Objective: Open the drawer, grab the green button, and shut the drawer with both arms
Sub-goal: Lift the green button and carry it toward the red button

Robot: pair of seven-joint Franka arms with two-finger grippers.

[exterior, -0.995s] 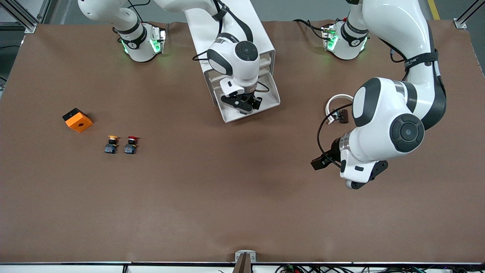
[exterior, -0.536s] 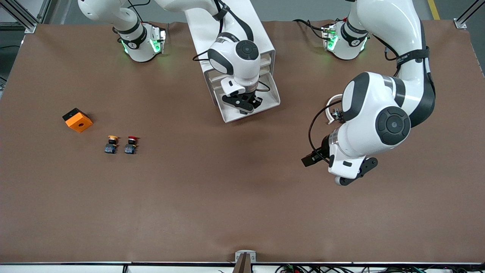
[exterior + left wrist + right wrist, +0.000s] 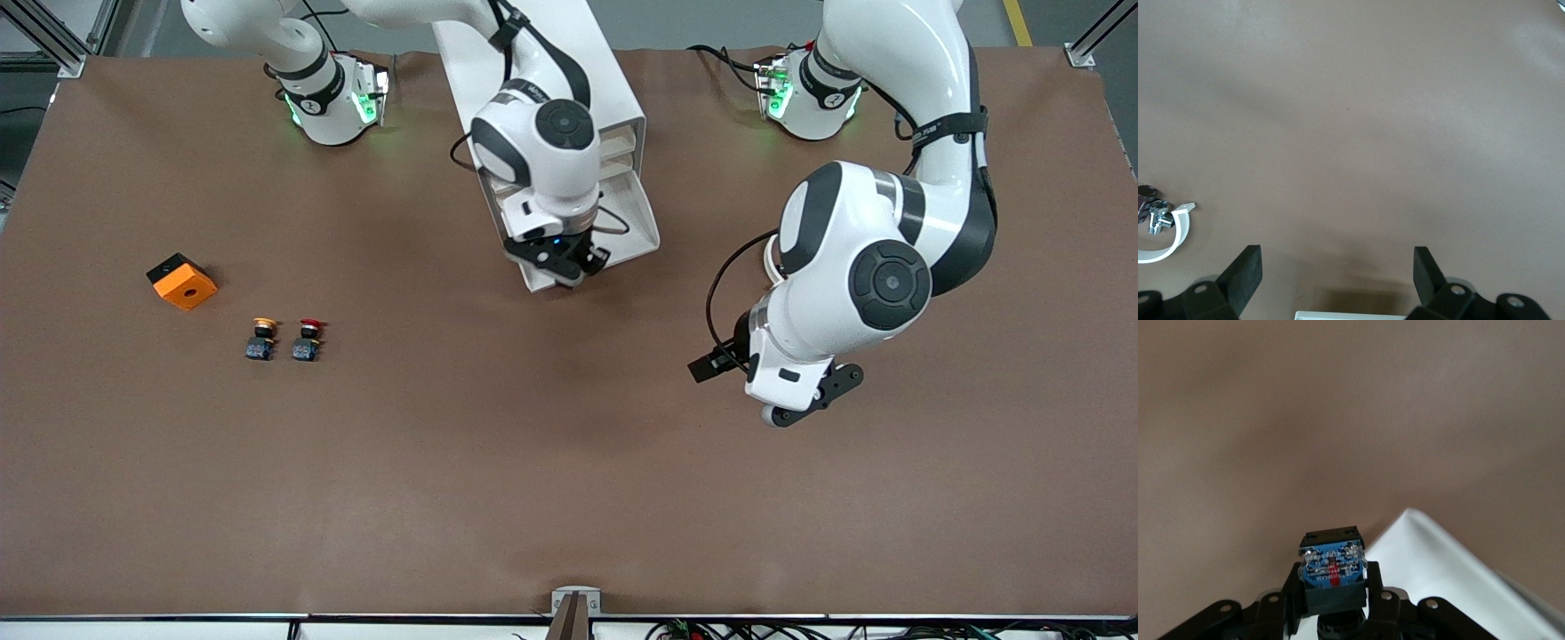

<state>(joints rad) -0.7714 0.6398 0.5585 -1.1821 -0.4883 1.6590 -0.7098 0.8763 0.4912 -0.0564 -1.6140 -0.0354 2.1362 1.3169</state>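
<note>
Right end effector (image 3: 560,264) pinching button (image 3: 1333,568) between fingers, blue base showing, hanging over front corner of pulled-out drawer (image 3: 633,213) of white cabinet (image 3: 569,53). Left end effector (image 3: 1337,267) hovering with fingers spread wide over bare brown worktop (image 3: 498,462), toward left arm's end, white ring part (image 3: 1165,233) near it.

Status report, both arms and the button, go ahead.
Right gripper shut on button, over open drawer's front edge. Left gripper open, over bare table. Nothing in the way.
</note>
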